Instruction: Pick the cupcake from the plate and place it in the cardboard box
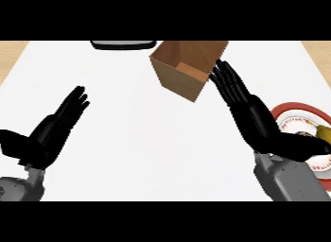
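Light is bright and even across the white worktop (140, 118), which reads almost flat — no glare spots show on it. Shadows are barely visible beneath anything. The cardboard box (186, 66) shows a darker outer face and a lighter interior. Both black hands appear as near-featureless dark shapes — little surface shading.

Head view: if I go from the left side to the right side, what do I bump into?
Left robot hand → cardboard box → right robot hand → plate, holding a yellow-brown thing.
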### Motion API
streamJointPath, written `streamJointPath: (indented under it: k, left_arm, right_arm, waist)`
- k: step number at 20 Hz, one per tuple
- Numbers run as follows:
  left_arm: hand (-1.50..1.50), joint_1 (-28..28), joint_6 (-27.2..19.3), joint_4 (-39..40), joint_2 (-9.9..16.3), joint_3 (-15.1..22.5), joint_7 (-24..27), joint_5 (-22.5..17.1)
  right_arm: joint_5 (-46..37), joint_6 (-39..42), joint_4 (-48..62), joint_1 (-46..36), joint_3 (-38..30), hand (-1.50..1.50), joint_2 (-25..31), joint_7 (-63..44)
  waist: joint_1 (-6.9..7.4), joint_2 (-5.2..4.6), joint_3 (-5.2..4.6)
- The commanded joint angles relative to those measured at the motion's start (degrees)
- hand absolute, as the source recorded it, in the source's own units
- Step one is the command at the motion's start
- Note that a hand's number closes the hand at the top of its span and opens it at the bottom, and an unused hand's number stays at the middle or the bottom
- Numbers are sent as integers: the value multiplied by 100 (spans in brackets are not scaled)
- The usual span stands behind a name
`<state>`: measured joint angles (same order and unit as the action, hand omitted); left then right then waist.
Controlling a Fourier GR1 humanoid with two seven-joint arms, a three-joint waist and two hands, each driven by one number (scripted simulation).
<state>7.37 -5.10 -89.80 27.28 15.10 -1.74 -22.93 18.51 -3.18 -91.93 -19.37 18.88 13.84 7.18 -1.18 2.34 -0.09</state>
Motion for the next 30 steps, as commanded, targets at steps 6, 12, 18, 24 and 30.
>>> streamJointPath:
  k: [6,12,18,24,30]
  left_arm:
    - [0,-413,-1293,907,1153,-896,-67,1332]
    - [0,-577,-1387,1054,1042,-868,-102,1346]
    - [0,-409,-1399,1218,1003,-793,-42,1540]
    - [0,-63,-1464,1387,775,-577,-143,1771]
    - [0,13,-1221,1537,775,-656,-36,1744]
  right_arm:
    - [1011,1217,818,1410,-1618,-150,1672,245]
    - [-546,1581,1977,2235,-1567,-150,2668,2572]
    - [-574,3050,3633,2029,-2100,-150,3239,4829]
    - [-2273,1875,4348,1293,-1567,-150,3925,5038]
    - [-3217,2158,4914,444,-905,-150,4381,4962]
  waist:
    - [-67,-310,77]
    - [-57,-290,69]
    - [157,-297,58]
    - [330,-327,44]
    - [372,-304,26]
